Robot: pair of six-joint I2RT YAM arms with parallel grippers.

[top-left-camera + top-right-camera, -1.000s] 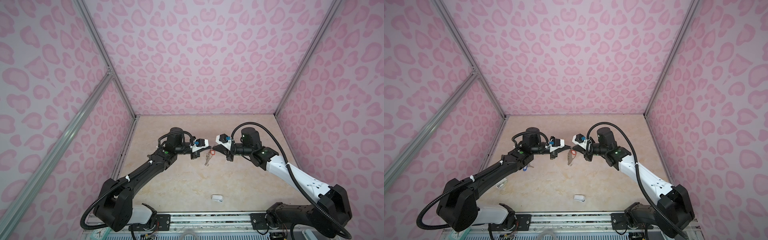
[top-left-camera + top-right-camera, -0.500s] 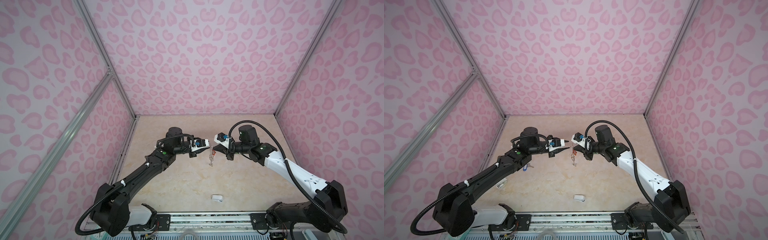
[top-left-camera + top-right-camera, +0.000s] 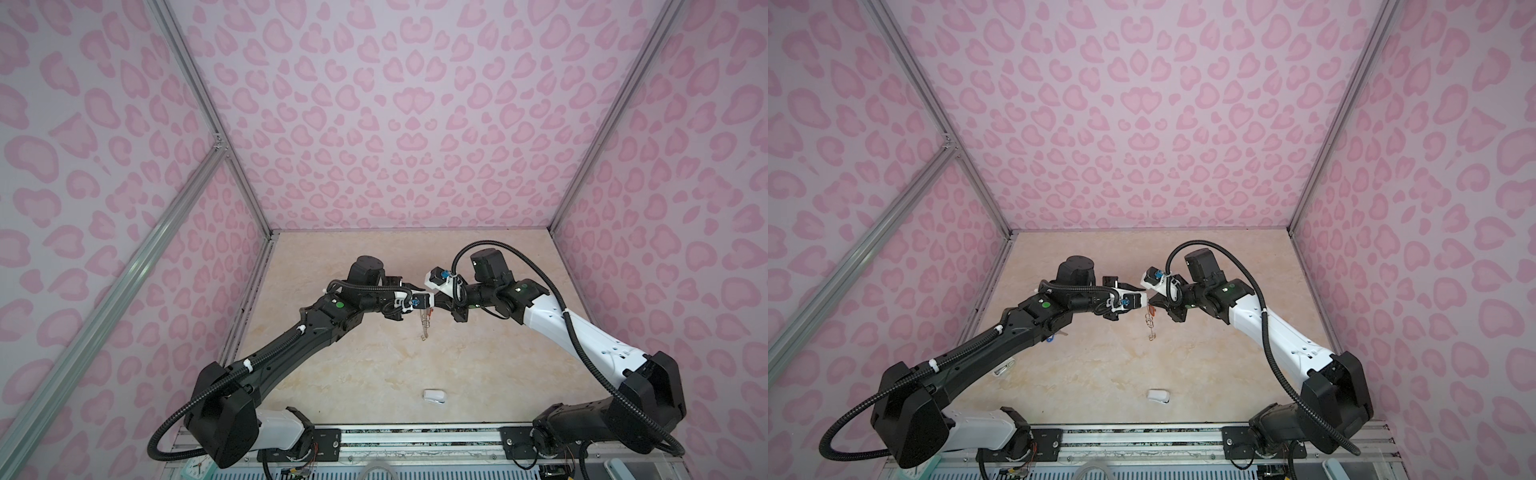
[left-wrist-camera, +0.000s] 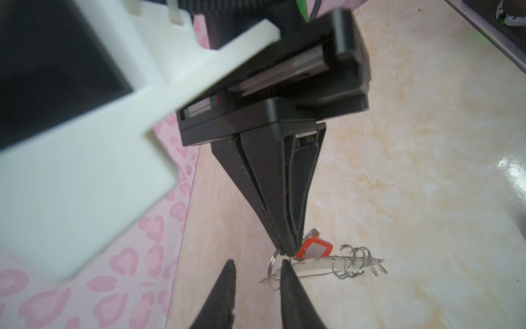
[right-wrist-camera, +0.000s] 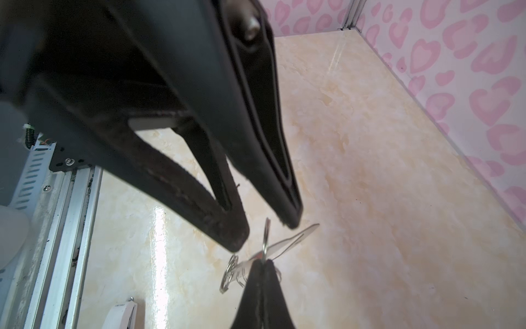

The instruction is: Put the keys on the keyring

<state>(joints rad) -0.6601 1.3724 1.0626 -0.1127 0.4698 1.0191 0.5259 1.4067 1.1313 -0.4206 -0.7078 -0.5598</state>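
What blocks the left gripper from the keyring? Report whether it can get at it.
Likely yes: the left gripper is open right beside the keyring, which hangs from the shut right gripper. Nothing stands between them.

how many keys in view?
2. Orange-tagged key beside the keyring in the right tool; blue-tagged key on the table, partly hidden by the left arm.

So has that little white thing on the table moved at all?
No. The white thing lies in the same spot on the table, just as near the metal rail along the front edge.
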